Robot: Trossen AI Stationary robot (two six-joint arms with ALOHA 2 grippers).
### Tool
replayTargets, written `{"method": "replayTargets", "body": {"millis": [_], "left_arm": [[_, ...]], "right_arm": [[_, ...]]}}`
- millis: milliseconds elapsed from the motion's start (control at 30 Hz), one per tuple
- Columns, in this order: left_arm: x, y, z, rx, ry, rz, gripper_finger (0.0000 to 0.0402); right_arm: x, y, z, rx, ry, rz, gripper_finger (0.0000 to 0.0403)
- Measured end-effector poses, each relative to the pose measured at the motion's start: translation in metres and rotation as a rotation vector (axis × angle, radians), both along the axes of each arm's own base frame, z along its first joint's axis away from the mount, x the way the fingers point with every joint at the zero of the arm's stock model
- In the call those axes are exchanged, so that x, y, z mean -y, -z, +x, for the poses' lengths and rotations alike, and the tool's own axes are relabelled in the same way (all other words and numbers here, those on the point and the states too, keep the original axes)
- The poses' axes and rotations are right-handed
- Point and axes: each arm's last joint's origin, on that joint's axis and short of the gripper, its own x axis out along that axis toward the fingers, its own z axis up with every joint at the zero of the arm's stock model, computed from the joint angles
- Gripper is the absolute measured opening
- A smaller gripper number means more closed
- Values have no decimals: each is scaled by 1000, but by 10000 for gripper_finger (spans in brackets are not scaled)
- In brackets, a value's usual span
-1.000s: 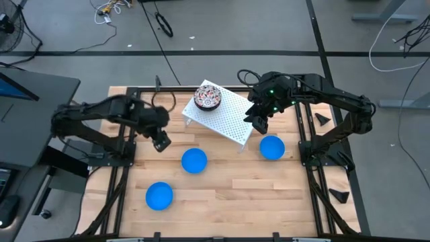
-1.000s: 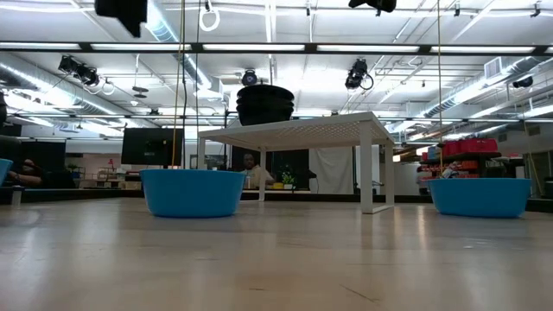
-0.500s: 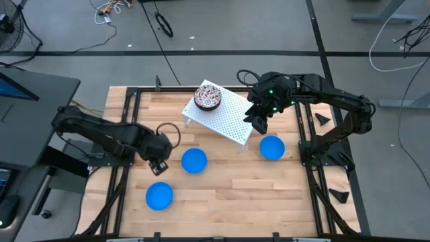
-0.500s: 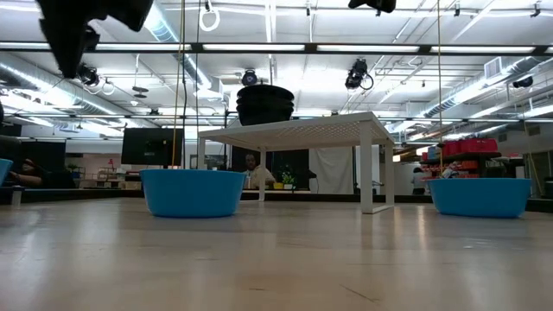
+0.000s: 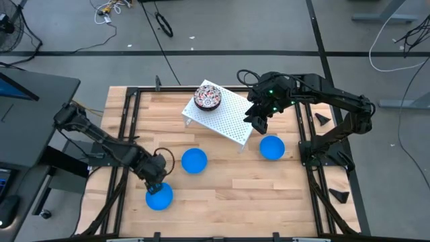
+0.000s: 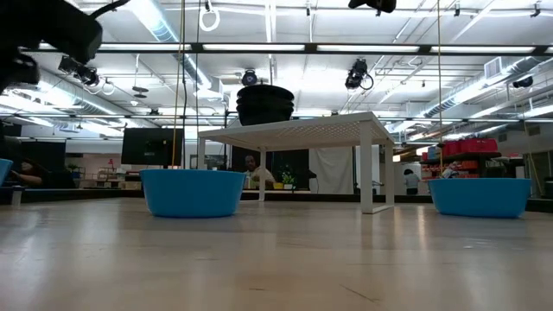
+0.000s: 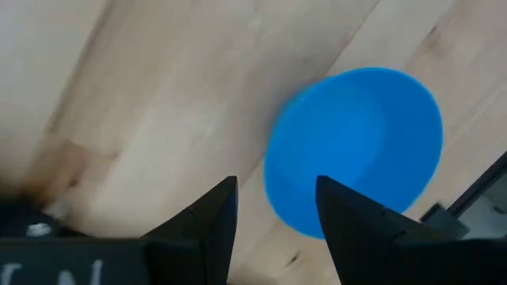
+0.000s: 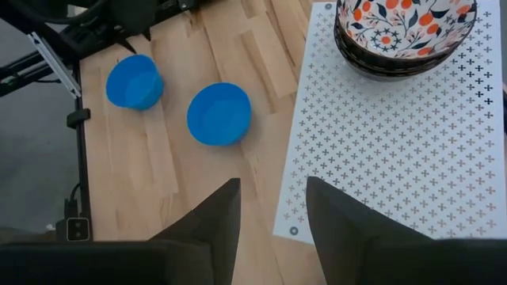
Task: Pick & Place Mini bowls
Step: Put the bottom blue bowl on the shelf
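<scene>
The wooden table [image 5: 222, 188] is filling the middle of the high view, with dark rails running down its left and right sides. Two dark arms are reaching over it, one from each side.

One white perforated rack [image 5: 222, 113] is standing in the upper centre of the high view, angled across the boards. In the low view it is showing as a small white table [image 6: 302, 131] on legs, just right of centre.

One stack of patterned bowls [image 5: 207, 97] is sitting on the rack's upper left end. The right wrist view is showing the topmost one, white with red and dark markings, with dark rims nested under it [image 8: 405, 32]; how many are in the stack is not clear.

Three blue bowls are resting on the table, well apart from one another: one [image 5: 271, 147] at centre right, just below the rack's lower right end, one [image 5: 194, 160] at centre, and one [image 5: 159, 196] at lower left.

The left gripper [image 5: 156, 186] is hanging at lower left of the high view, right over the upper edge of the lower-left blue bowl [image 7: 354, 150]; its fingers [image 7: 214, 218] are standing apart with nothing between them.

The right gripper [image 5: 259, 122] is hovering above the rack's right end, its fingers [image 8: 214, 218] parted and holding nothing.
</scene>
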Motion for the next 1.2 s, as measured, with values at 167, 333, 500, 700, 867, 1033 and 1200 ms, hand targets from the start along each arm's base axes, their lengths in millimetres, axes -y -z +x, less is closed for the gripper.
{"method": "replayTargets", "body": {"millis": [167,333,500,700,867,1033,1200], "left_arm": [[7,17,-7,-1,-26,-16,177],[11,33,-14,-5,-52,-29,177],[13,45,-17,18,-73,-37,177],[13,60,-16,19,-88,-35,177],[16,69,-14,-17,-67,-17,177],[16,71,-13,-30,-66,-11,150],[16,71,-13,-27,-58,-13,68]], "right_arm": [[0,0,0,0,2,2,146],[0,0,0,0,15,13,146],[0,0,0,0,17,14,146],[0,0,0,0,17,14,146],[0,0,0,1,14,12,146],[0,0,0,6,12,9,146],[0,-2,2,24,12,6,146]]}}
